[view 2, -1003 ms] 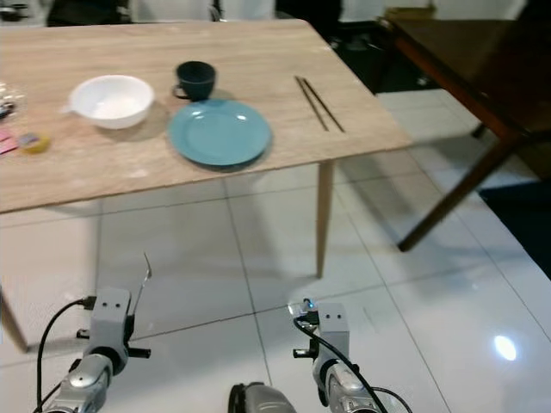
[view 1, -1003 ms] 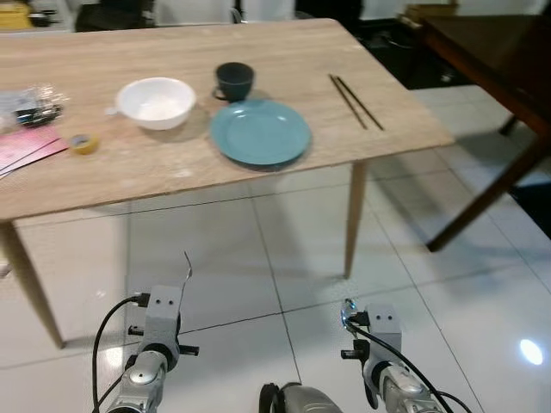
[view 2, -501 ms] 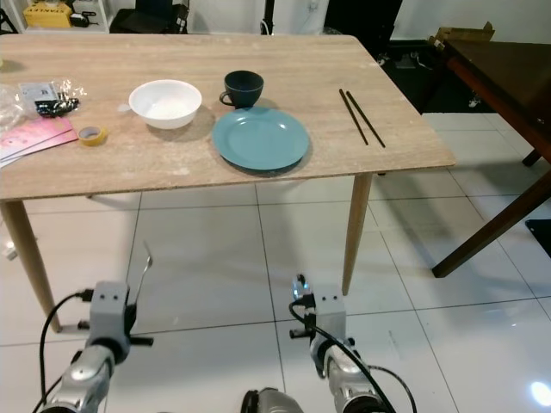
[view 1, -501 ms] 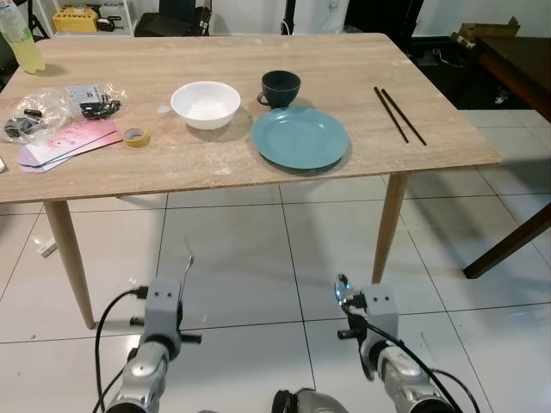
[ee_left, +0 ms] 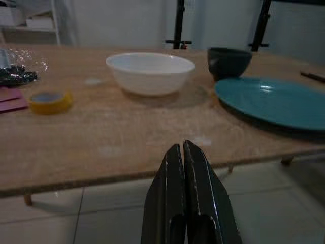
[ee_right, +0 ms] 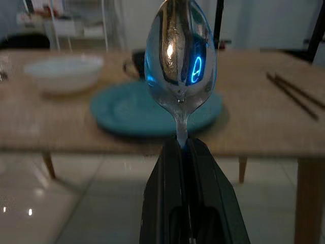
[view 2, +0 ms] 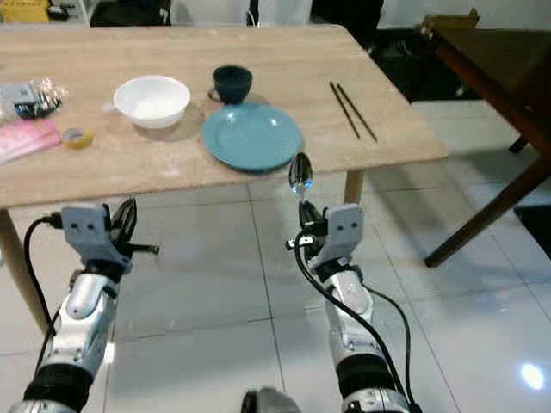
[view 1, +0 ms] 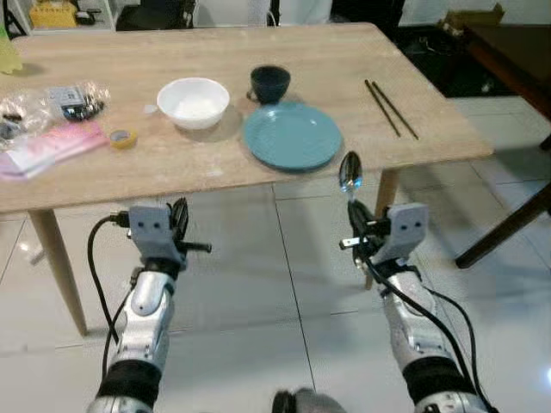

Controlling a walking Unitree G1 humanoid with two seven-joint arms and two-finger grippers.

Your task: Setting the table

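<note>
My right gripper (view 1: 353, 217) is shut on the handle of a metal spoon (view 1: 349, 172), held upright just in front of the wooden table's (view 1: 172, 170) near edge. In the right wrist view the spoon (ee_right: 180, 56) stands up from the closed fingers. Beyond it lie a teal plate (view 1: 291, 135), a dark cup (view 1: 269, 83), a white bowl (view 1: 194, 101) and a pair of dark chopsticks (view 1: 391, 108). My left gripper (view 1: 180, 212) is raised before the table edge, left of the plate. Its fingers (ee_left: 195, 168) are shut, with nothing showing past the tips.
A yellow tape roll (view 1: 122, 138), pink papers (view 1: 47, 148) and plastic bags (view 1: 73, 99) lie on the table's left part. Table legs (view 1: 53, 267) stand on white tiles. A dark wooden table (view 1: 516, 60) stands to the right.
Both arms have risen from low over the floor to table-edge height, the spoon still in the right gripper. The thin metal piece above the left gripper is no longer seen. The camera has shifted.
</note>
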